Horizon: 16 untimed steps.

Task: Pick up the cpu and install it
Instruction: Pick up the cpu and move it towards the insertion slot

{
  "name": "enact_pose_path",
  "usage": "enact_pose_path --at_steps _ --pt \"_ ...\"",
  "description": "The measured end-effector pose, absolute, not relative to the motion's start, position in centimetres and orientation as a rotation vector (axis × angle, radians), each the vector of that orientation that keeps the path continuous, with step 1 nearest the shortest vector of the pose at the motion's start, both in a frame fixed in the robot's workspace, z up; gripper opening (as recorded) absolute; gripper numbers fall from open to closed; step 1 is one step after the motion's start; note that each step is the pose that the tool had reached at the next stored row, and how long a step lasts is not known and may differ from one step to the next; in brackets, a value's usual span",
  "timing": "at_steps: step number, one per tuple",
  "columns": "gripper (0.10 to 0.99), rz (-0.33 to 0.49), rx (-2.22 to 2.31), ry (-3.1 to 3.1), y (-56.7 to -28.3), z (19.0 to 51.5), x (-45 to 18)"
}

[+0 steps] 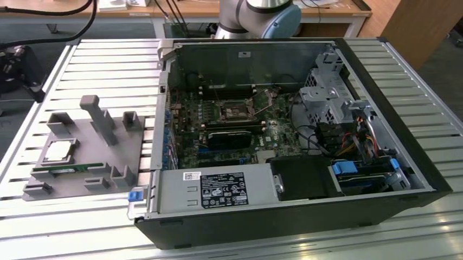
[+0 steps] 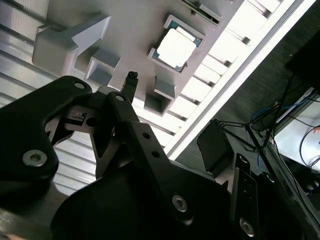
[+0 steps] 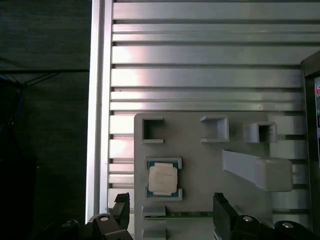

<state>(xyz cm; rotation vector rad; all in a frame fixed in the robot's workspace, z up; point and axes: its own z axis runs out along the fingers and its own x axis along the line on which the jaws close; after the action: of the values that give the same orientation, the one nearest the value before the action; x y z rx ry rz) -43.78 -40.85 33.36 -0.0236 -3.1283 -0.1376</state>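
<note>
The cpu (image 1: 59, 150) is a flat silver square lying in a pocket of the grey holder plate (image 1: 94, 154), on the exterior view's left, outside the computer case. In the first wrist view the cpu (image 3: 162, 179) lies face up on the plate (image 3: 200, 165). My gripper (image 3: 170, 202) hangs above it, open, with one black finger (image 3: 121, 205) on each side and nothing between them. The second wrist view shows the cpu (image 2: 176, 47) beyond the gripper's black body and a fingertip (image 2: 131, 80). The motherboard's socket (image 1: 235, 112) sits in the middle of the open case.
A green memory stick (image 1: 69, 169) lies on the plate beside the cpu. Upright posts (image 1: 101, 119) rise from the plate. The open computer case (image 1: 289, 141) holds a black ribbed block (image 1: 230, 138), cables and a power supply (image 1: 213, 189). The slatted metal table (image 1: 108, 65) ends near the plate.
</note>
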Motion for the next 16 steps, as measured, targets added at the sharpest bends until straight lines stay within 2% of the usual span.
enact_pose_path --at_steps 16 --pt "0.761 -0.138 -0.022 -3.128 -40.85 32.64 -43.78"
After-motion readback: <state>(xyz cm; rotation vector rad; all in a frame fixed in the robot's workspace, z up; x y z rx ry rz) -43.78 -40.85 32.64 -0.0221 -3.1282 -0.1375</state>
